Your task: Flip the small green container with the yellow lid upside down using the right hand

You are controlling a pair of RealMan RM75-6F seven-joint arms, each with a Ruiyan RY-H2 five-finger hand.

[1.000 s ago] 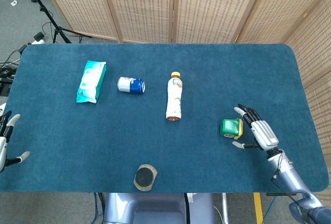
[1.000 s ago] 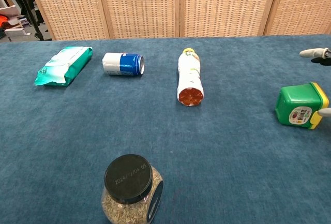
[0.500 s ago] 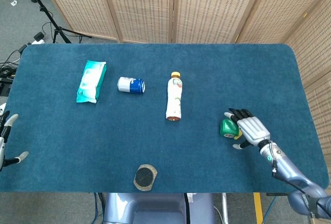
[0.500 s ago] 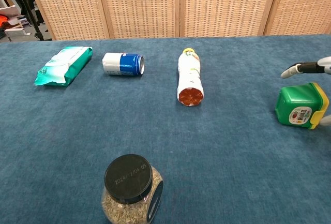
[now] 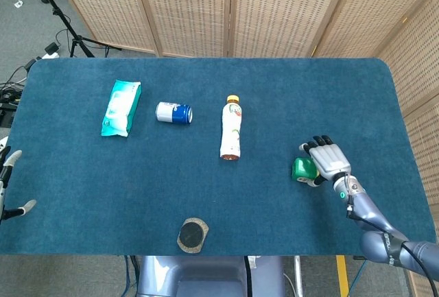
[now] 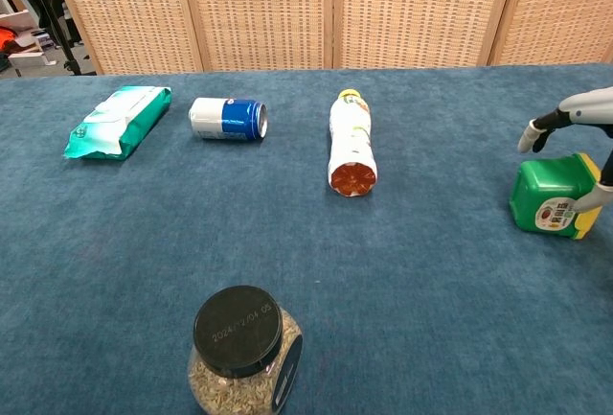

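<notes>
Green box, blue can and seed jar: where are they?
Green box [image 6: 550, 199]: chest view, its green side.
Blue can [image 6: 226, 117]: chest view, its blue wall.
Seed jar [image 6: 238, 330]: chest view, its black lid.

Lab or studio: blue-carpeted table [image 5: 329, 91], wicker screens [image 5: 206, 9], tripod [image 5: 58, 16].

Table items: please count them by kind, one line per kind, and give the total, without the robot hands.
Green container with yellow lid: 1
Bottle lying on its side: 1
Can lying on its side: 1
Soft teal packet: 1
Jar with black lid: 1
Total: 5
</notes>
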